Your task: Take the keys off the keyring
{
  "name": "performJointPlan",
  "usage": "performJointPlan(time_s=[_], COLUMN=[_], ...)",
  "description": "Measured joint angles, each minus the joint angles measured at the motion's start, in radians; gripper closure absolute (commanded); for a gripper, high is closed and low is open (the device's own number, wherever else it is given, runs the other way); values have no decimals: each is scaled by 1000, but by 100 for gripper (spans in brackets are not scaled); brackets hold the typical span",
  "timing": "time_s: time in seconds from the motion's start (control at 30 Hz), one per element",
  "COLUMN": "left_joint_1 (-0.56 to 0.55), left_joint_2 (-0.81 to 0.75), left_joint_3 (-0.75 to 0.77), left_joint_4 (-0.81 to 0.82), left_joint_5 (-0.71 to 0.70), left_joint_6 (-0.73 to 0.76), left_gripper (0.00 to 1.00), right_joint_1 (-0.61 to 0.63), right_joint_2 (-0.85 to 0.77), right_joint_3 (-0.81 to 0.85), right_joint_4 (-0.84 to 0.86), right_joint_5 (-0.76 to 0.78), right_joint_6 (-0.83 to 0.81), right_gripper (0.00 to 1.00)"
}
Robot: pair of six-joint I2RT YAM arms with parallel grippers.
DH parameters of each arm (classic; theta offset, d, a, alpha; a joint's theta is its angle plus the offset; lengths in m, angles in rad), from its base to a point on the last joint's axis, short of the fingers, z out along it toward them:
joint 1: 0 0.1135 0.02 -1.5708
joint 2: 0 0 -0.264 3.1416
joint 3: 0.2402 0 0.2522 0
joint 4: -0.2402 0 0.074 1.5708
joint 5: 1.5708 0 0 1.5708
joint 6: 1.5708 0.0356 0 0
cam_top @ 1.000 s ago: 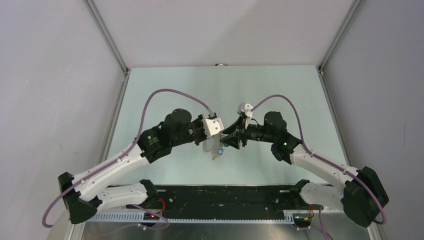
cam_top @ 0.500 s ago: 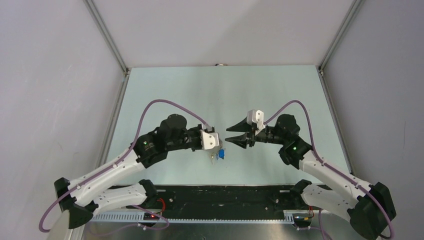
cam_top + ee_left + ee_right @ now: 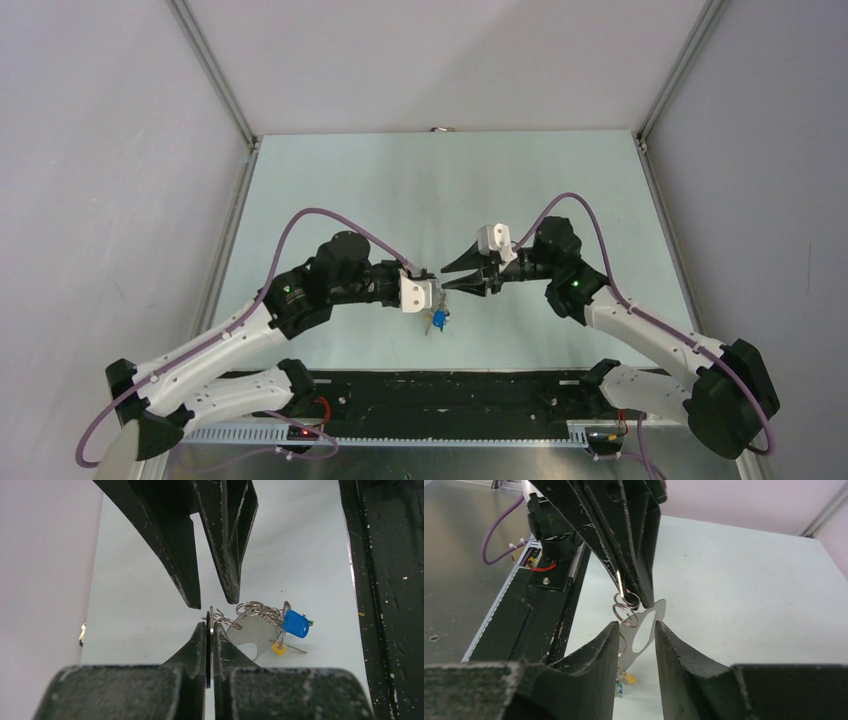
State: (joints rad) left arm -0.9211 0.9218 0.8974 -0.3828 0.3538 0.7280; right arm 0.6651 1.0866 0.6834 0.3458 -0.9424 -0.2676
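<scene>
**Pinch on keyring (image 3: pixel 656 611)**

Left gripper (image 3: pixel 210 628) pressed tight on a thin metal piece in front of the flat grey plate. Right gripper (image 3: pixel 637 624) spread, straddling its oval hole, not touching. Keys (image 3: pixel 296 623), blue and yellow heads, hang on small silver rings (image 3: pixel 252 609) beside the left jaws.

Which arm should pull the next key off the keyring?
Right, likely: its jaws are open with tips by the keyring, while the left jaws are shut on it, keys dangling.

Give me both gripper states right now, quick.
Left gripper: closed, pinching a thin metal piece on the keyring.
Right gripper: open, one finger on each side of the keyring, holding nothing.
</scene>
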Motion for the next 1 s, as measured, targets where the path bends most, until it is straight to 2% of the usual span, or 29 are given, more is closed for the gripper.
performJointPlan(time_s=[0.27, 0.53, 0.77, 1.0], left_joint_1=[0, 0, 0, -2], left_joint_2=[0, -2, -19, -22], left_joint_3=[0, -2, -2, -2], left_joint_4=[0, -10, -17, -13], left_joint_5=[18, 25, 10, -35], left_joint_6=[14, 15, 17, 16], left_gripper=[100, 100, 100, 100], right_joint_1=[29, 47, 49, 43], right_joint_2=[29, 54, 55, 52], right_joint_3=[28, 32, 40, 45], right_joint_4=[-9, -34, -35, -21], right_joint_5=[-53, -58, -60, -32], right_joint_6=[-23, -44, -31, 85], right_gripper=[73, 100, 100, 100])
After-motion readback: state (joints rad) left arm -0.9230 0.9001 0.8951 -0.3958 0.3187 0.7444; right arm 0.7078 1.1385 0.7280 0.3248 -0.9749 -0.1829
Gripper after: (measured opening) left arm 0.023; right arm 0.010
